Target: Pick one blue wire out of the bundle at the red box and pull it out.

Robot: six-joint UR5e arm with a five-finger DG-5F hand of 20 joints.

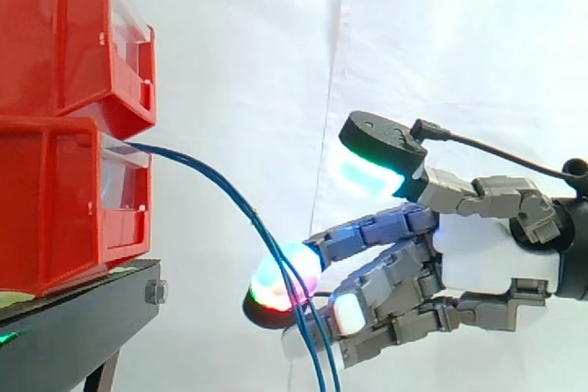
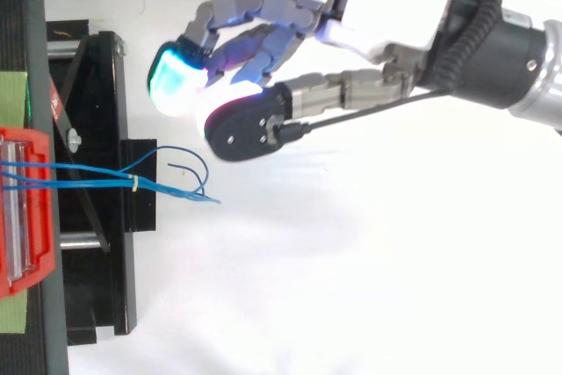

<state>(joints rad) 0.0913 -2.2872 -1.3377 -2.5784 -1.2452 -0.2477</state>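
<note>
Blue wires (image 2: pixel 123 183) leave lower red box (image 1: pixel 55 208), run level toward robot hand (image 1: pixel 491 250), then droop; robot hand released, fingers spread.

Open space between hand (image 2: pixel 386 15) and red bins (image 1: pixel 55 199); blue wires (image 2: pixel 132 183) arc into it.

We see a white curtain (image 1: pixel 276 43) behind everything, with a soft vertical fold running down it. At the lower left stands a black stand (image 1: pixel 83 319); a silver bolt (image 1: pixel 155 292) sits on its near corner, and one leg (image 1: pixel 101 375) angles down from it. An upper red bin (image 1: pixel 55 25) tops the stack, with a clear front panel (image 1: pixel 136 34). From above, we make out two silver rods (image 2: pixel 83 240) crossing the stand's frame, an olive-green patch (image 2: pixel 13 98) along its left strip, and a plain white surface (image 2: pixel 351 287) beside it.
</note>
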